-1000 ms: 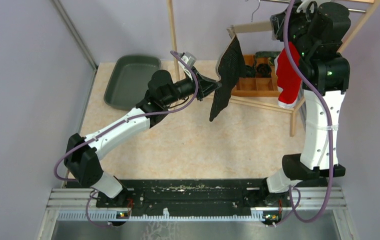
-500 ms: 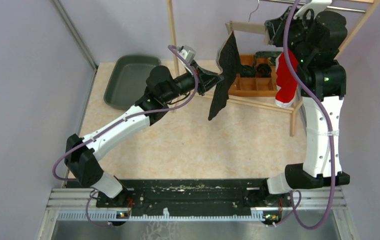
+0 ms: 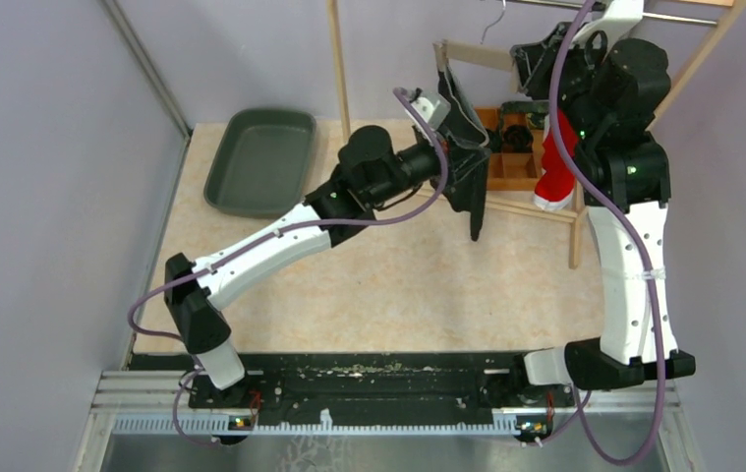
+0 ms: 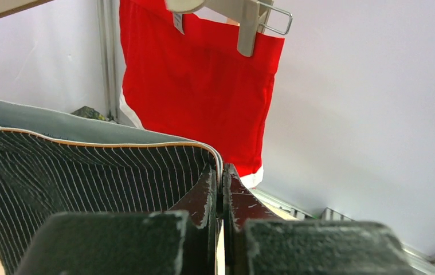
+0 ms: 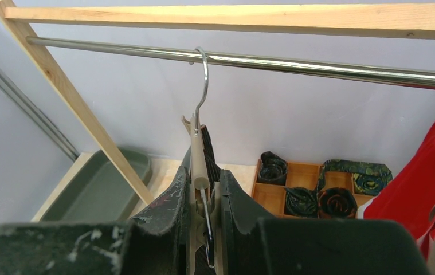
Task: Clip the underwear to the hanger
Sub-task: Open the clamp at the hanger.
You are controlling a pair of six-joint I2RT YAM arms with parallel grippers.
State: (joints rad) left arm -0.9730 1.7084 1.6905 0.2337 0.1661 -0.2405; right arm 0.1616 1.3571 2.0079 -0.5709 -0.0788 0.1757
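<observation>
Pinching the striped underwear (image 4: 89, 172) at its waistband, the left tool (image 4: 222, 172) is closed tight; the right tool (image 5: 204, 183) clamps narrowly around the plastic hanger (image 5: 195, 150) hooked on the rail (image 5: 318, 67).

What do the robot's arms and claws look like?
The left arm and the right arm have smooth white tube parts with chunky black joints. A purple cable loops along each. Small green lights glow on the right one. The left claw and right claw each have two flat black fingers, scuffed whitish.
</observation>
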